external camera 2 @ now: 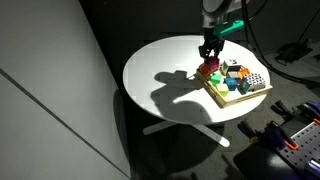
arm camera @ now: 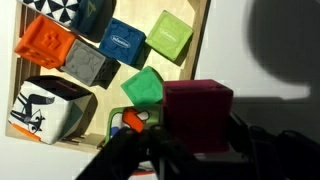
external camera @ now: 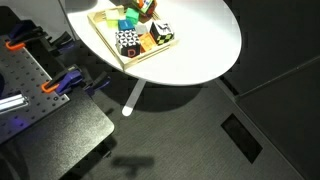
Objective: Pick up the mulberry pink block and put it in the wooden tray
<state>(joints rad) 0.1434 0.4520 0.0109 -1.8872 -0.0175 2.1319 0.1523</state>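
My gripper (arm camera: 196,142) is shut on the mulberry pink block (arm camera: 198,112), a dark magenta cube held between the two black fingers. In an exterior view the gripper (external camera 2: 209,55) holds the block (external camera 2: 207,70) at the far-left corner of the wooden tray (external camera 2: 236,101). Whether the block touches the tray I cannot tell. In the wrist view the pale wood tray (arm camera: 203,38) lies to the left of the block. In an exterior view the tray (external camera: 110,46) sits at the top of the white table, and the gripper (external camera: 147,6) is cut by the frame edge.
The tray holds several blocks: orange (arm camera: 45,45), blue (arm camera: 122,42), two green (arm camera: 168,35) (arm camera: 143,88), grey (arm camera: 90,67), and black-and-white ones (arm camera: 45,105). The round white table (external camera 2: 165,80) stands on a dark floor. A workbench with orange clamps (external camera: 50,88) stands beside it.
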